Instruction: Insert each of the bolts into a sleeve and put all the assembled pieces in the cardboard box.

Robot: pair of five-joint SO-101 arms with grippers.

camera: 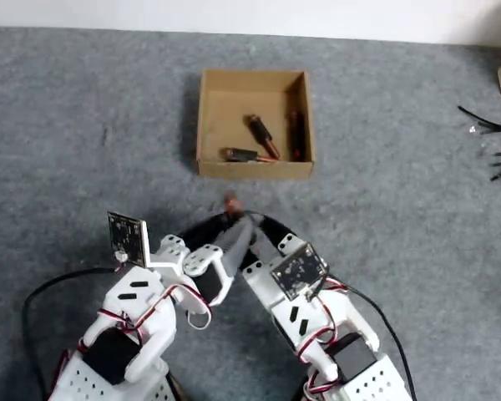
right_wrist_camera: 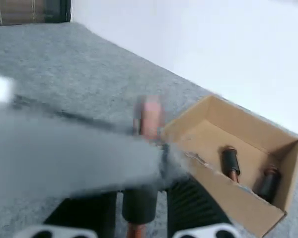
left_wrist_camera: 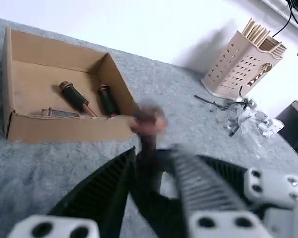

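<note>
**A:** Where's the piece right now?

**B:** Between the two hands, over the desk (camera: 83, 125), just short of the front wall of the cardboard box (camera: 252, 170). The right hand (right_wrist_camera: 139, 196) is clenched on the dark sleeve (right_wrist_camera: 138, 210). The left hand (left_wrist_camera: 151, 153) looks to be opening around the bolt (left_wrist_camera: 148, 121), copper head up, though that part is blurred.

**A:** What could go wrong?

**B:** The crowding, I'd say. The fingers sit so close that one hand letting go could knock the other and tip the bolt out of the sleeve. Let go too soon and the piece lands on the desk against the wall, not inside.

**A:** And the count?

**B:** Three assembled pieces (camera: 263, 136) lie in the box, one bolt and one sleeve are in the hands, and there is one box
</note>
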